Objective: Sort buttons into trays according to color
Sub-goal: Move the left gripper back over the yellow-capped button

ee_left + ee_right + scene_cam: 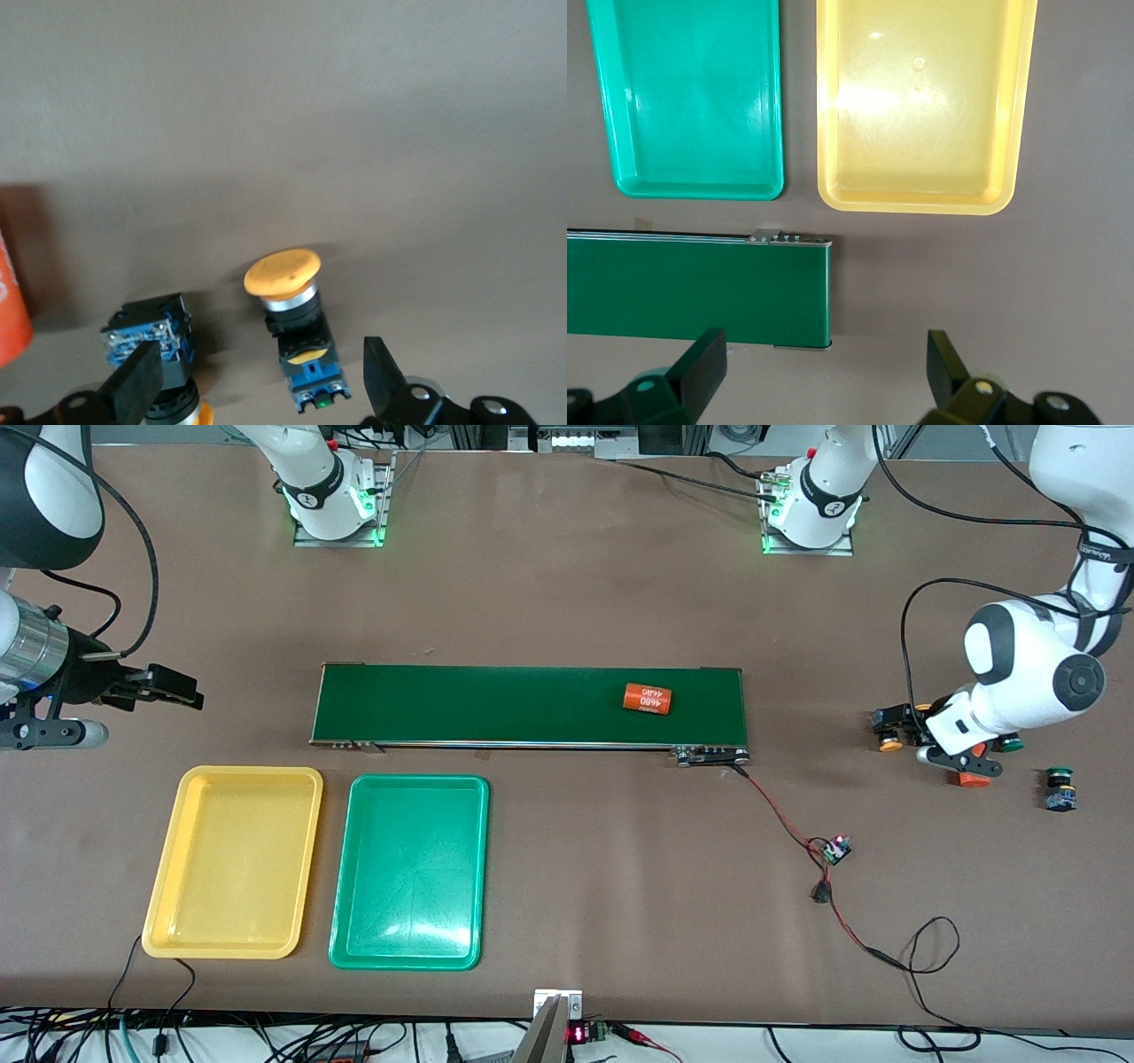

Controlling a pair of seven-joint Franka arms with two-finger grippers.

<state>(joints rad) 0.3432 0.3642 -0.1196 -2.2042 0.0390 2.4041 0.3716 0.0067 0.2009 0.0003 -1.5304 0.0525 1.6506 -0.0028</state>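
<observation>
Table surface (pixel 549 584) is brown and carries the long conveyor belt (pixel 496 704) with one orange cylinder (pixel 648 699) on it. Nearer to the front camera than the belt, toward the right arm's end, lie the yellow tray (pixel 182 868) and beside it the green tray (pixel 347 903); both hold no button yet. The right gripper (pixel 182 691) waits in the air over bare table at its own end, fingers spread wide apart. The left gripper (pixel 257 390) hangs low over a group of buttons at the left arm's end of the table, fingers also spread and pinching nothing. Between its fingers, in the left wrist view, lies a yellow button (pixel 297 332) on its side, with its round cap pointing away from the gripper and the blue and black body toward it; neither finger touches it. A second yellow button (pixel 155 341) lies just beside one finger, partly hidden under it. One green button (pixel 1059 786) stands apart from the group, nearer to the front camera, and another green cap (pixel 1012 743) shows just at the edge of the left arm. I judge these buttons light, stiff and of hard plastic, so a little slippery; the square body gives flat sides for a hold, better than the round cap.
</observation>
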